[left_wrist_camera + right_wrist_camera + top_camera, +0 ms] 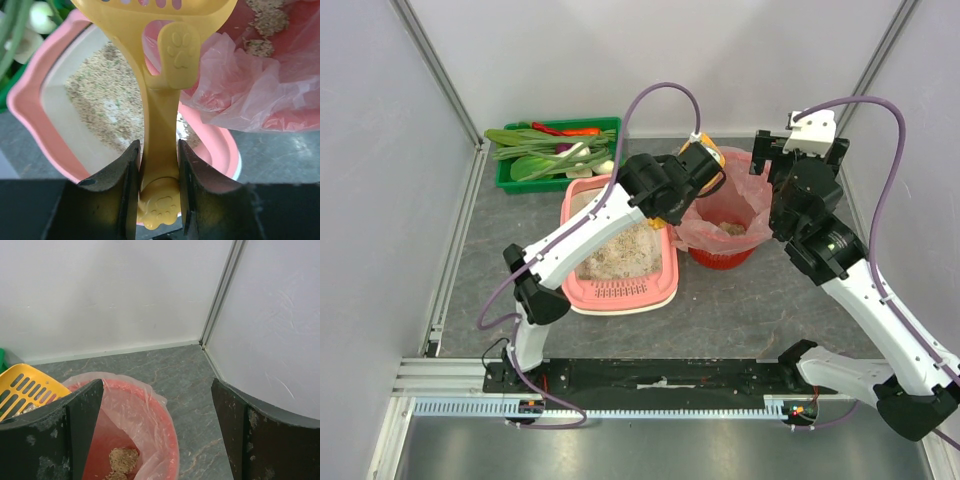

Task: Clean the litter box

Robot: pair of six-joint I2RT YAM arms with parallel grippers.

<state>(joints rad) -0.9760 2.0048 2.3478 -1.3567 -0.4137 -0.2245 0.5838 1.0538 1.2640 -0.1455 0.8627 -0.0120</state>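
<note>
One crate point(535, 184) of vegetables sits beyond and left of the left gripper point(158, 150). One litter box point(620, 292), with sandy litter inside, lies under that gripper, which is clamped on the handle of the one yellow scoop point(160, 115). Just right of it, one red bin point(723, 257) with a pink bag holds litter clumps point(122, 457) — the right gripper point(157, 390), fingers wide apart, hangs over its rim.
</note>
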